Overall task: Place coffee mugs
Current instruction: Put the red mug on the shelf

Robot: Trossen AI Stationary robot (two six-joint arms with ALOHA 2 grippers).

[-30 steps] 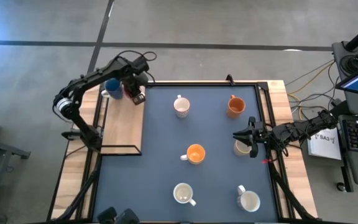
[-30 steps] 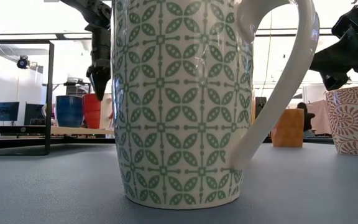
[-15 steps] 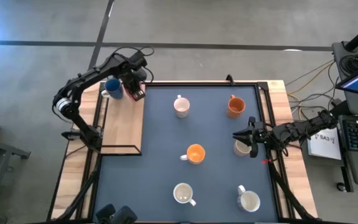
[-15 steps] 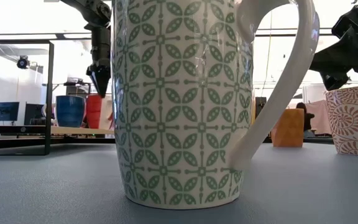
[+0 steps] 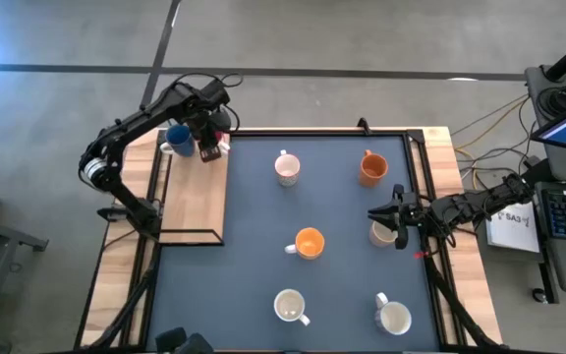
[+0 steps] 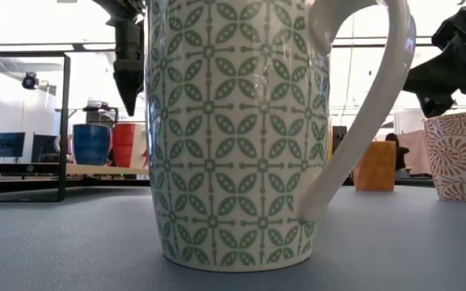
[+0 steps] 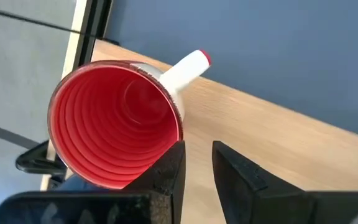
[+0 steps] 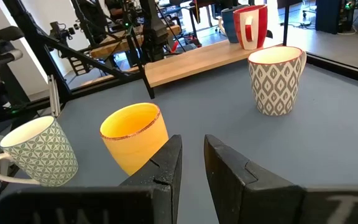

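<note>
Mugs: red (image 7: 114,142); blue (image 5: 178,139); orange (image 5: 310,243); white with green leaf pattern (image 6: 237,129). Worktop (image 5: 254,265): blue-grey.

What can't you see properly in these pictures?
- Low view: the green-patterned mug fills the picture and hides much of the table behind it; its top is cut off by the edge.
- Low view: the patterned mug at the right is cut off by the edge.
- High view: the red mug is mostly hidden under the left gripper.
- Left wrist view: the blue mug is mostly hidden.
</note>
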